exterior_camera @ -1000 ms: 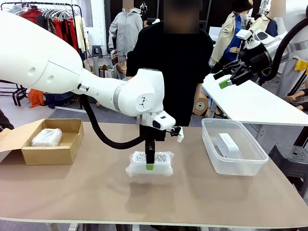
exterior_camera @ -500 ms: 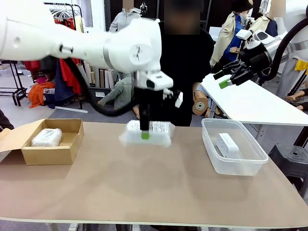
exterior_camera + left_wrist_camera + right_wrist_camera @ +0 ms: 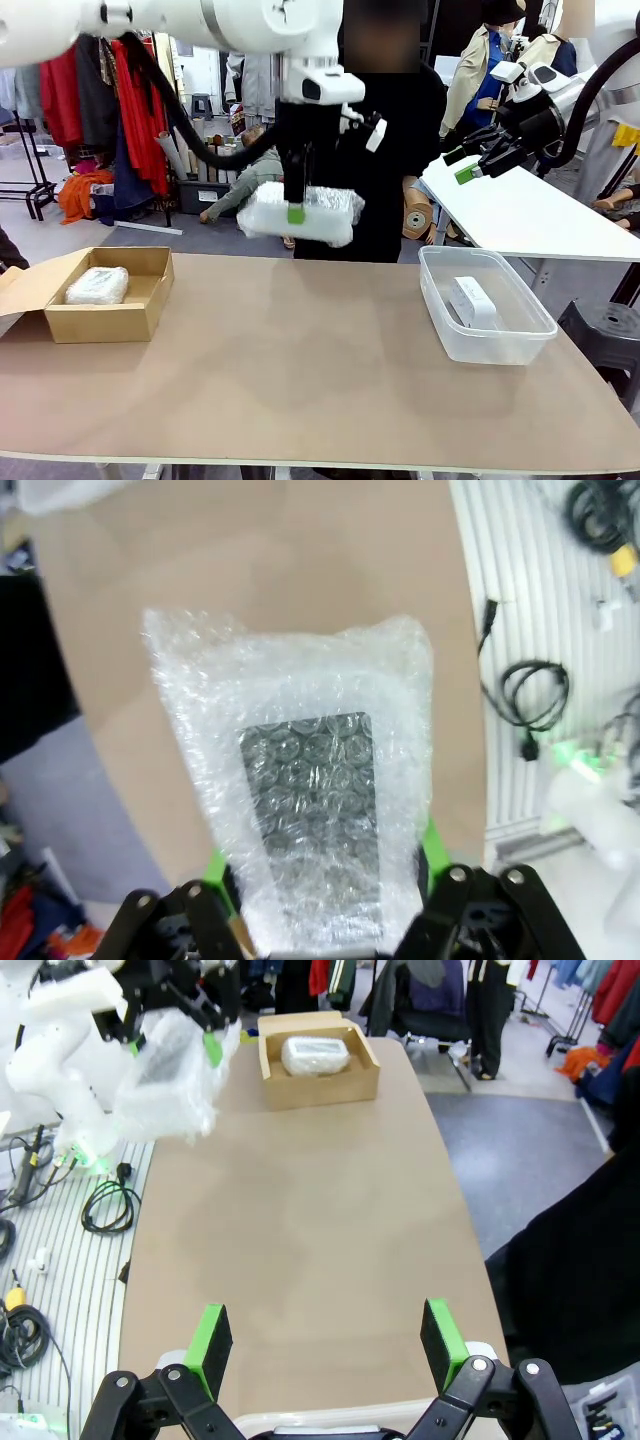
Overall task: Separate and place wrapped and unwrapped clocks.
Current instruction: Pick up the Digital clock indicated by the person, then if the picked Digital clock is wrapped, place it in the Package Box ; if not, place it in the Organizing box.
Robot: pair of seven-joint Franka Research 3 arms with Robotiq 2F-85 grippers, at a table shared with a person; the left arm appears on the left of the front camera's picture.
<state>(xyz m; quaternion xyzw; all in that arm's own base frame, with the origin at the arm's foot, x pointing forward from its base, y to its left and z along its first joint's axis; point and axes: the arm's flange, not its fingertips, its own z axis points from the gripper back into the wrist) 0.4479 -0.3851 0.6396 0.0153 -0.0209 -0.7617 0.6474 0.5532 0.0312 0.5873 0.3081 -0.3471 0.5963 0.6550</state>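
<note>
Front view: left jaws, clamped on the long bubble-wrap bundle [image 3: 298, 213], have lifted it off the bench [image 3: 300, 370] to upper centre, probably bound for the cardboard box [image 3: 105, 308]; right jaws gape empty.

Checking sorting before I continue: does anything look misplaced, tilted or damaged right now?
Nothing stands out. The small wrapped bundle lies inside the cardboard box, the bare clock sits in the clear tub, and the left hand holds the long wrapped bundle high above the table, roughly level, wrap intact.
</note>
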